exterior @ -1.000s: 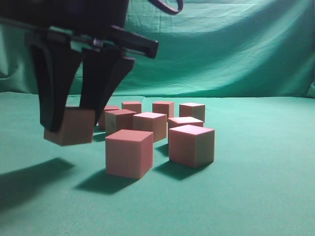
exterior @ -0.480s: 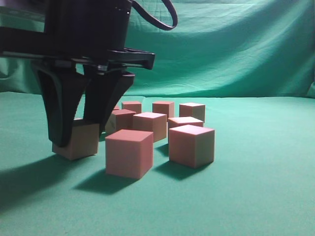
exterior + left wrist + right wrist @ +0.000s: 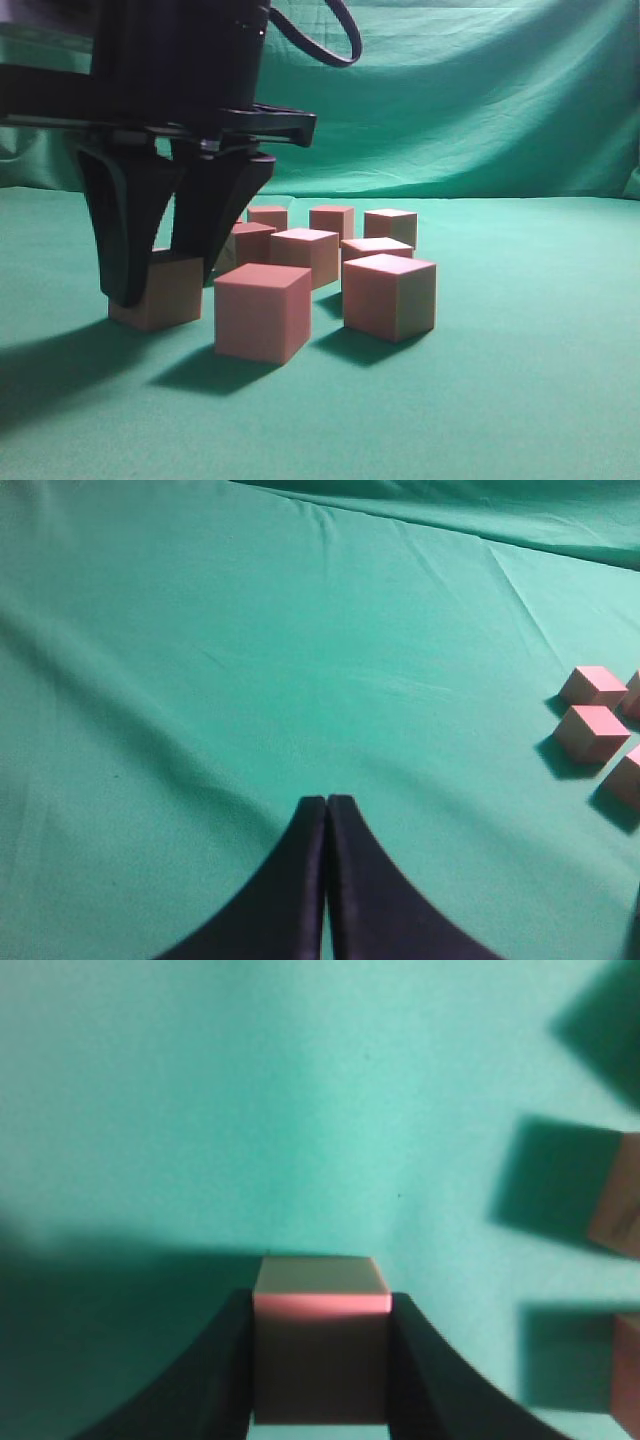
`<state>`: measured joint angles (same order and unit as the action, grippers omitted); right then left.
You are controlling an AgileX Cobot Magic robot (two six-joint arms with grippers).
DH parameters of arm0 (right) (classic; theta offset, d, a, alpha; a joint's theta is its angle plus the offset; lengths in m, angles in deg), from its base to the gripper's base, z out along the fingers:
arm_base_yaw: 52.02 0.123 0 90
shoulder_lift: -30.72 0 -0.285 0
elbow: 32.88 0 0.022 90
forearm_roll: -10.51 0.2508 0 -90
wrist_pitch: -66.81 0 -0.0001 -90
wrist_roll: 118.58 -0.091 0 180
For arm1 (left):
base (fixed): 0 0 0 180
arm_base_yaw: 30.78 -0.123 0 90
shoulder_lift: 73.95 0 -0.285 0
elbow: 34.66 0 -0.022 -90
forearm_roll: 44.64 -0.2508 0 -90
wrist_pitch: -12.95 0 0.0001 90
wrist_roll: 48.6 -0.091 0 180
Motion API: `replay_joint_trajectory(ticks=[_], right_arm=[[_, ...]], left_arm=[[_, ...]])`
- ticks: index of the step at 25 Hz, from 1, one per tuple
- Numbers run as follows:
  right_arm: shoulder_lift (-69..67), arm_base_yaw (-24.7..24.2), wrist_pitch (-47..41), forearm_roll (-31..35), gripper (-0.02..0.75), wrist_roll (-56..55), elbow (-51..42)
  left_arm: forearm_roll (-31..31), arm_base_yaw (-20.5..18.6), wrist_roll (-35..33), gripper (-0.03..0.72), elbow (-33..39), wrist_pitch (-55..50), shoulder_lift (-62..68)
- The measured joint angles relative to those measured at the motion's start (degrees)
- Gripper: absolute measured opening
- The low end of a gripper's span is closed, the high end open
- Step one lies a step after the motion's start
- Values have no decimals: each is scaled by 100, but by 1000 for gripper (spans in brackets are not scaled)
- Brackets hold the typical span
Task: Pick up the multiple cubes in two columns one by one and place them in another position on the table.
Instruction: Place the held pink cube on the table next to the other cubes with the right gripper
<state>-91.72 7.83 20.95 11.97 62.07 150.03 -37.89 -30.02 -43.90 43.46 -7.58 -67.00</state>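
In the exterior view my right gripper [image 3: 160, 285] stands at the left, shut on one cube [image 3: 170, 300] whose base looks level with the green table [image 3: 500, 400]. The right wrist view shows that cube [image 3: 320, 1275] clamped between the black fingers [image 3: 225, 1360] of the right gripper [image 3: 320, 1305]. Several more cubes stand in two columns to its right; the nearest are a front-left cube [image 3: 262, 310] and a front-right cube [image 3: 390, 295]. My left gripper [image 3: 327, 802] is shut and empty over bare cloth, with cubes [image 3: 592, 730] far off to its right.
A draped green backdrop [image 3: 450, 100] closes off the far side. The held cube stands about a cube's width left of the front-left cube. Green cloth stretches to the right and in front of the columns. Two cube edges [image 3: 620, 1200] show at the right of the right wrist view.
My right gripper has come down with the cube, from hanging tilted above the cloth to level at the table surface. The other cubes have not moved.
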Motion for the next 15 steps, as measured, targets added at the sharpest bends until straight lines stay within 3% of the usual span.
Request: replay_joint_trajectory(ticks=[4, 11, 15], right_arm=[[-34, 0, -5, 58, 270, 0, 12], [-63, 0, -220, 114, 587, 199, 193], [-63, 0, -556, -17, 587, 280, 767]], left_arm=[[0, 0, 0, 0, 0, 0, 0], [0, 0, 0, 0, 0, 0, 0], [0, 0, 0, 0, 0, 0, 0]])
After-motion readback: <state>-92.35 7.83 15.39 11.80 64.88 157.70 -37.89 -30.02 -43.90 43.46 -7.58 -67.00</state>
